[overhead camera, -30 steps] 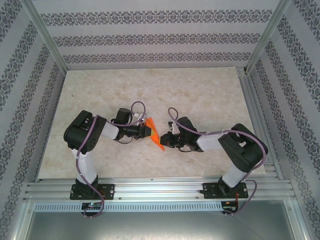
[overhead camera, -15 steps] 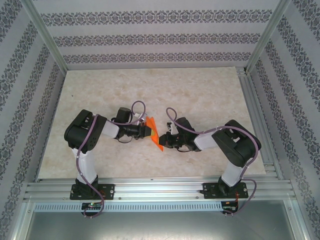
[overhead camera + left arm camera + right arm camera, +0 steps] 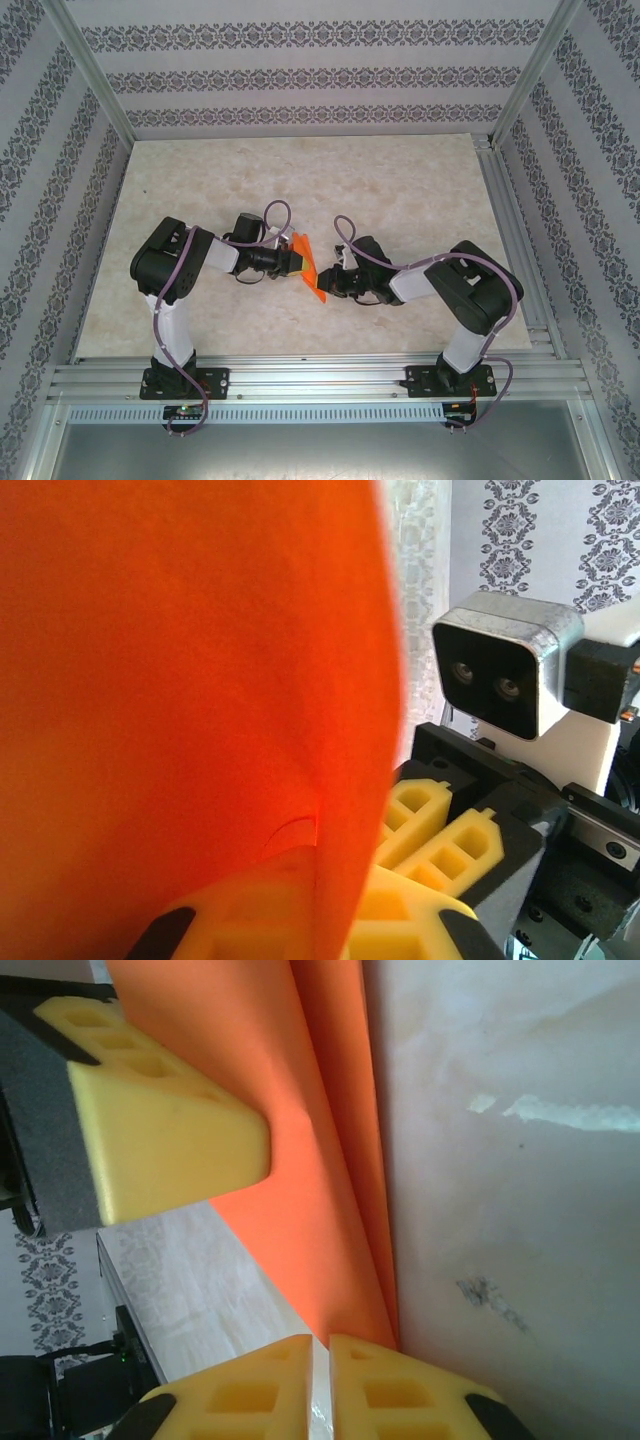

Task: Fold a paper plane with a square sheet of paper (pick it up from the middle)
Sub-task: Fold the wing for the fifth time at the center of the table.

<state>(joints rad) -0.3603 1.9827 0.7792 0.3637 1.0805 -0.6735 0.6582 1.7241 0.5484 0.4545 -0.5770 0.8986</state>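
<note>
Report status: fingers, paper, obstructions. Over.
Left fingers shut on the thin orange folded paper sheet. Right fingers nearly together at its near corner, grip unclear. No obstruction seen nearby.

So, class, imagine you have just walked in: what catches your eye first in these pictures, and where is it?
The bright orange paper leaps out, held between the two arms near the front middle of the pale marbled table. The left tool is clamped on its left edge, while the right tool meets its lower corner with fingers nearly together. Patterned grey-and-white walls frame the scene.
</note>
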